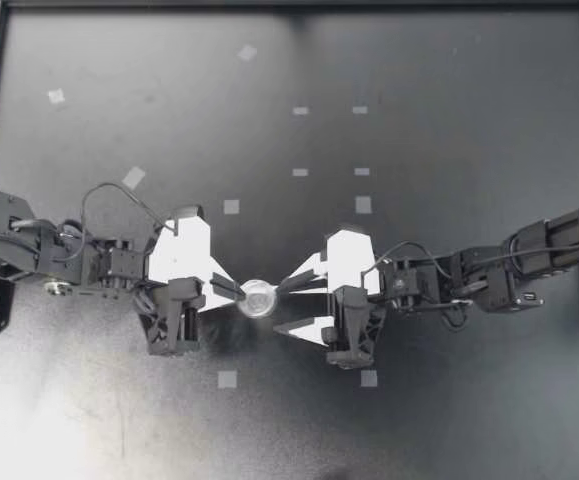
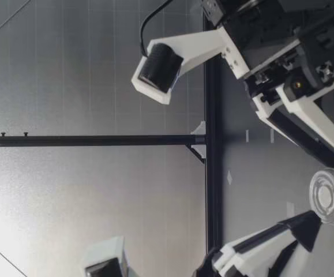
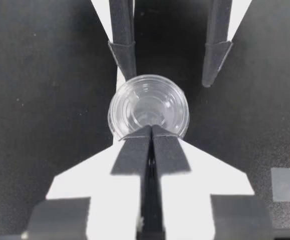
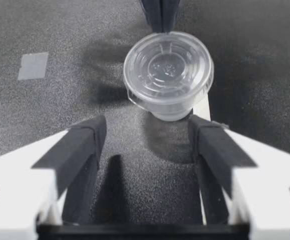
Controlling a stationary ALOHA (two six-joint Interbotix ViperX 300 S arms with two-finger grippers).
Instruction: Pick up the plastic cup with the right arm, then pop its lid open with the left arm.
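Your left pincer (image 1: 237, 291) is clenched tight — both fingers (image 3: 134, 150) pressed together on the rim of the clear lidded cup (image 1: 257, 298), which juts out just ahead of its tips, raised a little off the black table (image 1: 449, 120) with its shadow beneath. Right of the cup you have the right pincer (image 1: 279, 308), released and spread wide: one finger (image 4: 212, 150) sits against or just short of the cup's side — you cannot tell which — while the other stands well clear, so the cup lies ahead of that one finger, not between the pair.
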